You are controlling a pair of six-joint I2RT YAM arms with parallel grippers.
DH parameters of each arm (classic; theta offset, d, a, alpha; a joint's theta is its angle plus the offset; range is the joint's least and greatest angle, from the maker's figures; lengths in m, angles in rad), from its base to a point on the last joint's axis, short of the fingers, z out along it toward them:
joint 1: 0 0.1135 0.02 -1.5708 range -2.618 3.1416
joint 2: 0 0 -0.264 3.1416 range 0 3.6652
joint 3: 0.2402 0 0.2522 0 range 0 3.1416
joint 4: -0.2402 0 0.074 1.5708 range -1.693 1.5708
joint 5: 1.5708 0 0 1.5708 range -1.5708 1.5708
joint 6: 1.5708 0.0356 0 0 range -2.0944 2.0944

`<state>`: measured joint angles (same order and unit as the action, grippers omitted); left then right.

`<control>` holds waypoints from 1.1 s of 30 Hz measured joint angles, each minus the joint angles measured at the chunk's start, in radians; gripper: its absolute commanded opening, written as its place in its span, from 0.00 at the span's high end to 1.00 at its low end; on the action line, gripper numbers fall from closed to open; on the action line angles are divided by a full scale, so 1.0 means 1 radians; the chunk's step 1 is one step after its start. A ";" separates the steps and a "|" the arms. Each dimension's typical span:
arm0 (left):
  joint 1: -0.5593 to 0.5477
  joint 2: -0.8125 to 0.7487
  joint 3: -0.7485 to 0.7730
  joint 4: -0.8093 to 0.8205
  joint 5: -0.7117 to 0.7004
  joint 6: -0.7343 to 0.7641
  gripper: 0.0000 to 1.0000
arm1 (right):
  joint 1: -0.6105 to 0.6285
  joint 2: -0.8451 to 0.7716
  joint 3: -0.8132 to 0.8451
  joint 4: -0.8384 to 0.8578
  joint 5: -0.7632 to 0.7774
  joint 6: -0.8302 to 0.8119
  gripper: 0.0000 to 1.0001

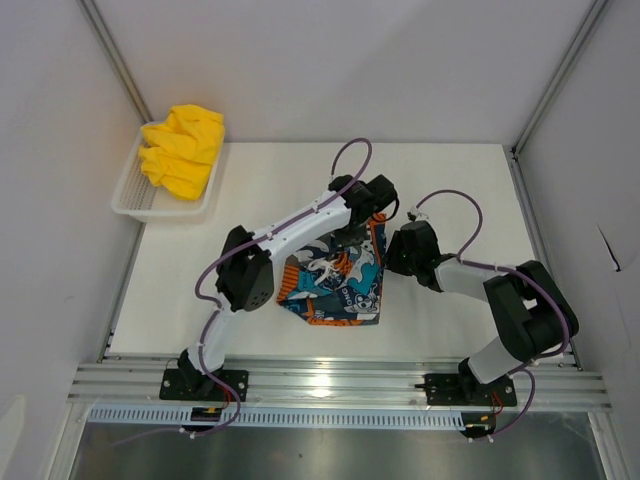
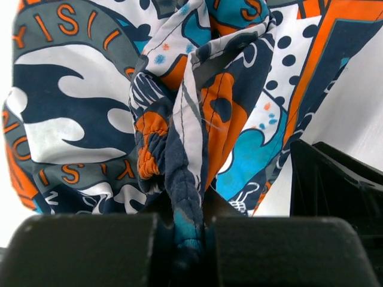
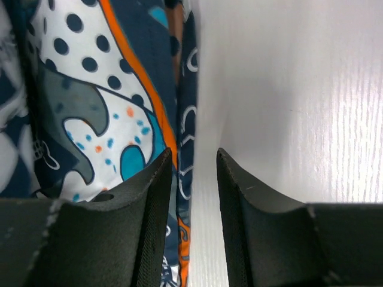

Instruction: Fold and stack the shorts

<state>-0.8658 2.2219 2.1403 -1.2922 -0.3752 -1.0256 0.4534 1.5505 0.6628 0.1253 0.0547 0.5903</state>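
The printed shorts (image 1: pixel 335 285) lie in the middle of the table, blue, orange, black and white. My left gripper (image 1: pixel 358 225) is at their far edge and is shut on a bunched fold of the printed cloth (image 2: pixel 188 179), lifted a little. My right gripper (image 1: pixel 392 252) sits at the shorts' right edge with its jaws slightly apart and nothing between them; the cloth edge (image 3: pixel 179 119) runs beside the left finger (image 3: pixel 149 197). The yellow shorts (image 1: pixel 183 148) lie crumpled in the white mesh basket (image 1: pixel 135 195) at the far left.
The white table (image 1: pixel 470 200) is walled by grey panels on the left, back and right. An aluminium rail (image 1: pixel 340 385) with both arm bases runs along the near edge.
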 measured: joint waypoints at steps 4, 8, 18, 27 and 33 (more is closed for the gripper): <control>-0.007 0.025 0.000 0.024 0.011 -0.029 1.00 | -0.006 0.013 0.001 0.006 -0.015 0.000 0.62; -0.011 0.030 0.000 0.061 0.013 -0.054 0.73 | -0.012 0.015 0.001 0.010 -0.023 0.000 0.61; -0.020 0.024 0.005 0.194 0.028 -0.017 0.01 | -0.042 -0.011 -0.035 0.042 -0.052 0.001 0.57; -0.020 -0.205 -0.073 0.278 0.031 0.148 0.01 | -0.154 -0.174 -0.127 0.089 -0.138 0.010 0.35; -0.021 -0.450 -0.344 0.408 0.054 0.253 0.01 | -0.204 -0.269 -0.200 0.192 -0.222 0.045 0.24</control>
<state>-0.8864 1.7721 1.7958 -0.8845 -0.3214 -0.7723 0.2489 1.2816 0.4625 0.3168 -0.1673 0.6357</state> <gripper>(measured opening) 0.990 0.743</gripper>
